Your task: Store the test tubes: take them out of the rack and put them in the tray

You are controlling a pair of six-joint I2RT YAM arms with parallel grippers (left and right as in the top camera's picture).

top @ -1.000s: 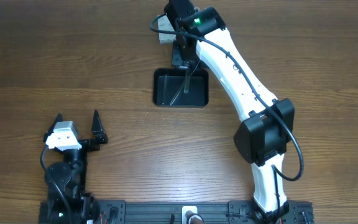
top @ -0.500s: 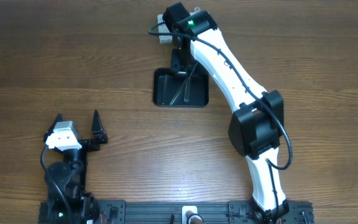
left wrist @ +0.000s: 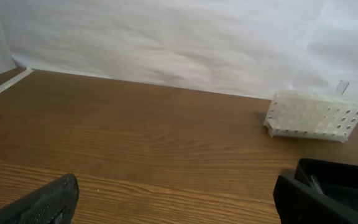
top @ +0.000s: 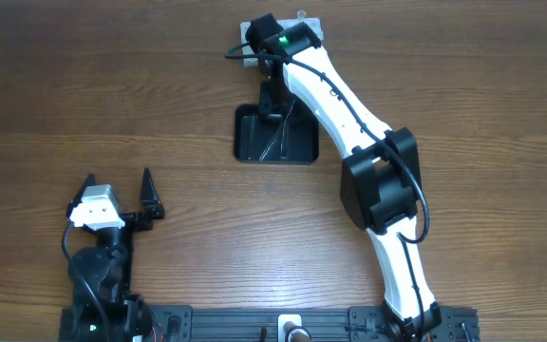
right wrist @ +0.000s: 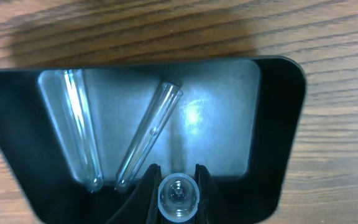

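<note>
The right arm (top: 335,95) has smooth white links joined by boxy black housings (top: 378,185). A thin black cable (top: 424,218) loops along it, and a small green light (top: 280,40) glows on its black wrist block. The left arm (top: 103,266) is mostly black, with a black cable curling beside it. A white-and-grey block (top: 96,206) sits behind the left end effector (top: 119,177), whose two black fingers (top: 148,190) taper and look rough-textured. Both bases sit on a black rail (top: 226,318) at the desk's (top: 65,95) near edge.

Black tray (right wrist: 277,118), white rack (left wrist: 312,116)
</note>
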